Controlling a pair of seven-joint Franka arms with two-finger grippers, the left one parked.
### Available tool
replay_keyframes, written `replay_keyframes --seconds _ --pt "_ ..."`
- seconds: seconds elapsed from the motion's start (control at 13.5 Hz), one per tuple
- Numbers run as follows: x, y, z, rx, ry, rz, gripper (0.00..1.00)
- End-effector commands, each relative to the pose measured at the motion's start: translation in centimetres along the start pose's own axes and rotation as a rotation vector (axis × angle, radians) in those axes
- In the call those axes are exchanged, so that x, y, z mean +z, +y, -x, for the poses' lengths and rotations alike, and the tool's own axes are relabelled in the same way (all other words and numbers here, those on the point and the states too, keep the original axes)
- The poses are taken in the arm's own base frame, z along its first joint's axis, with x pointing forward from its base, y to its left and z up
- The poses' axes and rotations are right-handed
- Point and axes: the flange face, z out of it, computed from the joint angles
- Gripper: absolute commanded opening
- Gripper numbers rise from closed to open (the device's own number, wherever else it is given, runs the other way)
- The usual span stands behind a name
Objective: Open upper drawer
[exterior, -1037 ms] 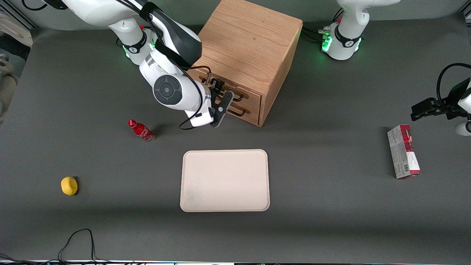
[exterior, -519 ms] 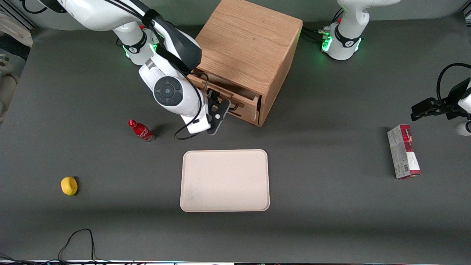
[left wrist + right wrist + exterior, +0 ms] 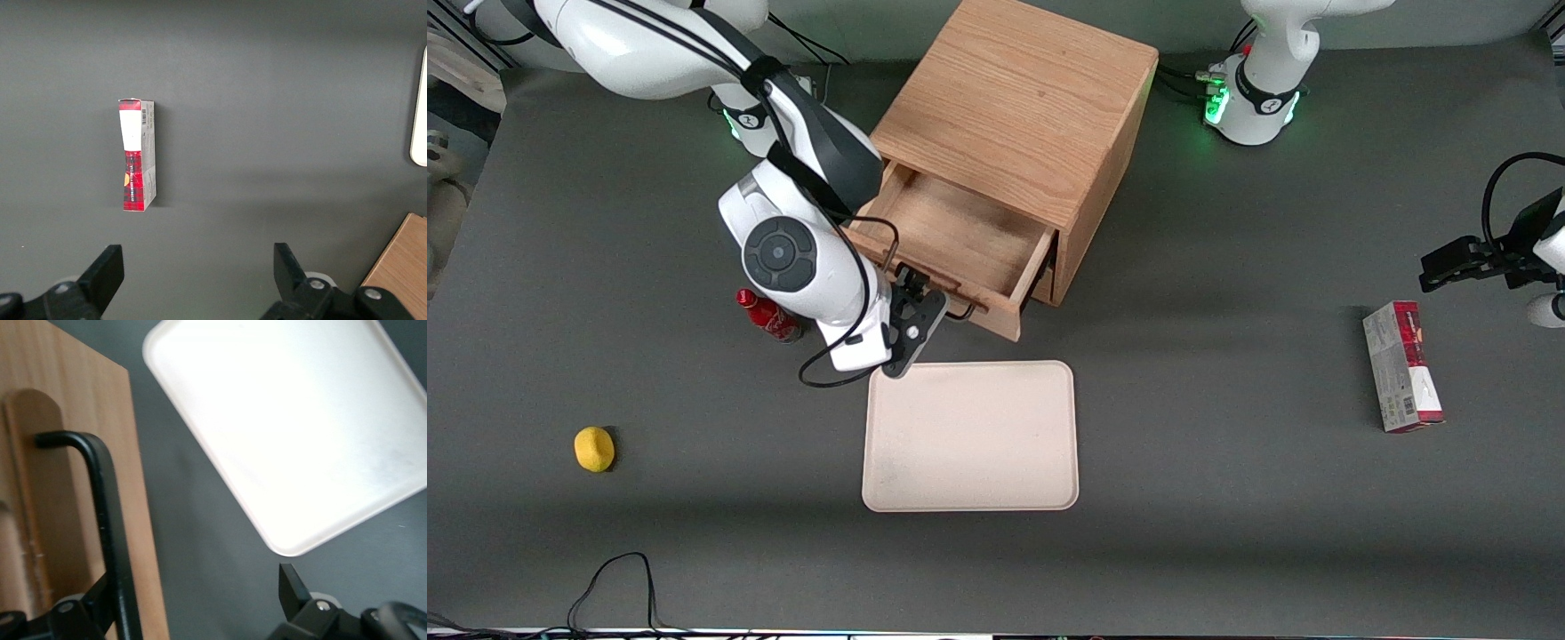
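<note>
The light oak upper drawer [image 3: 951,244], above frame centre, stands pulled out, wood-lined box bare. The gripper [image 3: 925,302] hooks its thin black wire handle [image 3: 110,520], fingers spread apart.

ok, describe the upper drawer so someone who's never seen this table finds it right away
Find the wooden cabinet, the biggest thing on the dark table. The upper drawer sticks out of its front toward the beige tray, its bare wood-lined box open to view. The gripper is at its thin black handle; the cabinet's other drawer is hidden beneath it.
</note>
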Motion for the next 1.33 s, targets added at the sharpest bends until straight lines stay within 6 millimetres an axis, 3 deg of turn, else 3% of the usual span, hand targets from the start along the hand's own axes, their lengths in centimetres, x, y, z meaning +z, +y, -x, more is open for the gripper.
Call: replay_keyframes --seconds 0.0,0.22,0.52,0.89,1.11,1.26 --pt "-0.2 1.8 -1.3 -0.017 0.016 0.037 1.00" --pt "-1.7 4.8 -0.6 0.031 0.039 0.065 1.00" --pt "-4.5 6.8 -0.2 0.061 0.072 0.126 1.00" --pt "-12.5 7.6 1.2 0.109 0.144 0.184 1.00" --pt "-17.9 10.6 5.4 0.235 0.209 0.198 1.00" --pt "-20.5 12.8 11.4 0.390 0.160 0.131 1.00"
